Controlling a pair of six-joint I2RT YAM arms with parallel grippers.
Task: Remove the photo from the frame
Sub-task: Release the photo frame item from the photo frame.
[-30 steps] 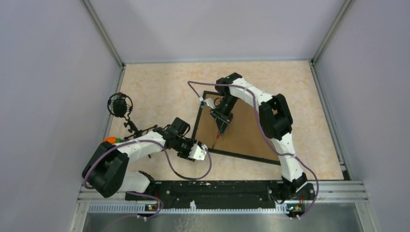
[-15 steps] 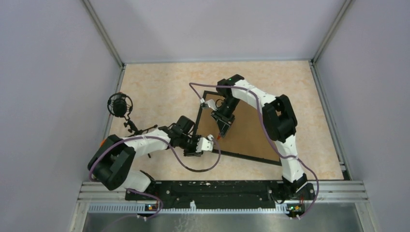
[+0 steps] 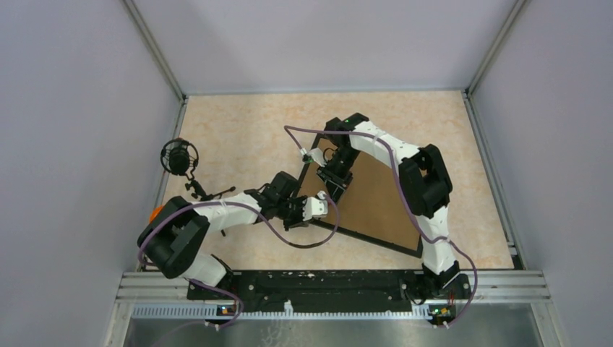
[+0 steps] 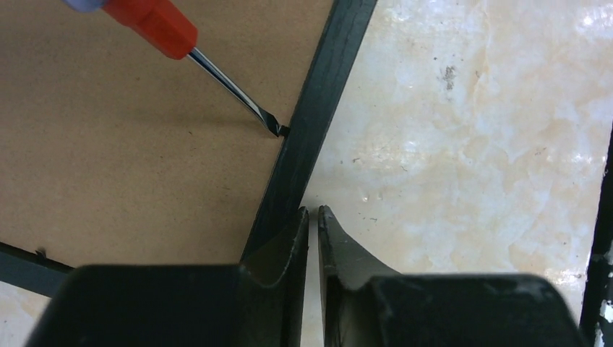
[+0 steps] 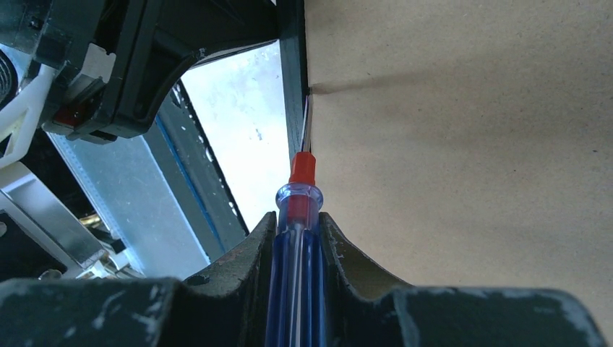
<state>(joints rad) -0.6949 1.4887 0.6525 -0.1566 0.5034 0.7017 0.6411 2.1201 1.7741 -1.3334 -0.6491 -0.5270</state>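
Pinching a screwdriver [image 5: 294, 275], right pincer [image 5: 296, 223] at the frame [image 4: 318, 108]; left pincer [image 4: 312, 215] nearly pressed together.

White arm links [image 3: 224, 215], bulky black joints [image 3: 425, 181], purple cables [image 3: 293, 243] looping alongside, small green indicator light [image 3: 348, 118]

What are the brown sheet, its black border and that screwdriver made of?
Flat brown backing board: matt, fibrous-looking, probably hardboard.
Thin black frame rail: dull, faintly streaked, maybe painted wood or plastic.
Blue-handled screwdriver: clear glossy plastic handle, shiny metal blade.
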